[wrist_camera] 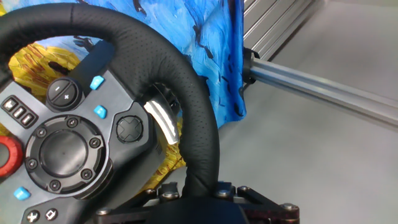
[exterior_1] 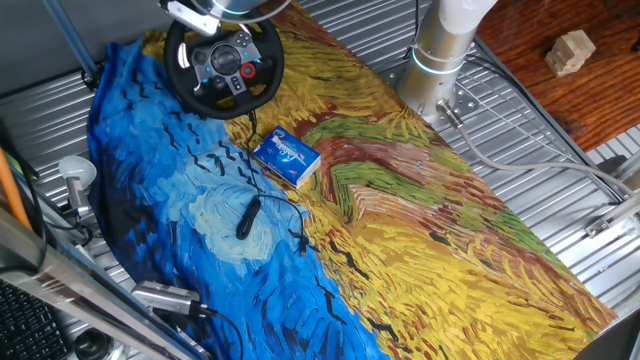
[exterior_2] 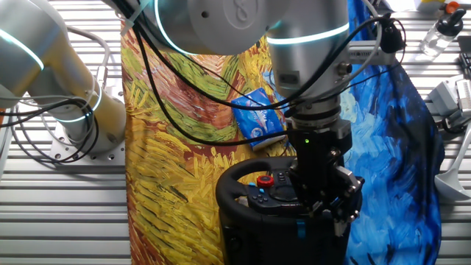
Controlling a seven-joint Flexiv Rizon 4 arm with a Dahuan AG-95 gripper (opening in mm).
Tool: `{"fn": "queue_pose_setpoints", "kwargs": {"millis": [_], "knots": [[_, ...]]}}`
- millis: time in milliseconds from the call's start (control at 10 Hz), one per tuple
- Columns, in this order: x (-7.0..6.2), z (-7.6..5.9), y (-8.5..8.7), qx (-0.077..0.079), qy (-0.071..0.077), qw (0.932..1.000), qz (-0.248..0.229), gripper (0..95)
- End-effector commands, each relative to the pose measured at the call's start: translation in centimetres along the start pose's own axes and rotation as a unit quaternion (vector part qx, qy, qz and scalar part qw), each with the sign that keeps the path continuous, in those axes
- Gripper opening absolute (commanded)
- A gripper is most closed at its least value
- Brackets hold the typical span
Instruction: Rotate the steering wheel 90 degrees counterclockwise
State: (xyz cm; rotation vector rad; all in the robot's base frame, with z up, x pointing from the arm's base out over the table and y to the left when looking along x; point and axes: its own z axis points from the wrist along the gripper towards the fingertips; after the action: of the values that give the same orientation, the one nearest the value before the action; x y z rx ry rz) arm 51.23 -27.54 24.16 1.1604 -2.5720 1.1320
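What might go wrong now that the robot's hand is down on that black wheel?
The fingers seem to sit on just one short stretch of the steering wheel rim, so they might slip on the smooth rim as it turns. Black cables hang from the arm close above the wheel and could drag or snag. The blue box lies near the wheel; the arm could brush it while swinging round.
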Motion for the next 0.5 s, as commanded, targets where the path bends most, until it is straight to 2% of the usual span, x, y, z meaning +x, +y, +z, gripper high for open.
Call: {"fn": "queue_pose_setpoints", "kwargs": {"millis": [100, 500], "knots": [[-0.06, 0.02, 0.12, -0.002, 0.0, 1.0, -0.002, 0.0], [-0.16, 0.08, 0.16, -0.003, 0.0, 1.0, -0.007, 0.0]]}}
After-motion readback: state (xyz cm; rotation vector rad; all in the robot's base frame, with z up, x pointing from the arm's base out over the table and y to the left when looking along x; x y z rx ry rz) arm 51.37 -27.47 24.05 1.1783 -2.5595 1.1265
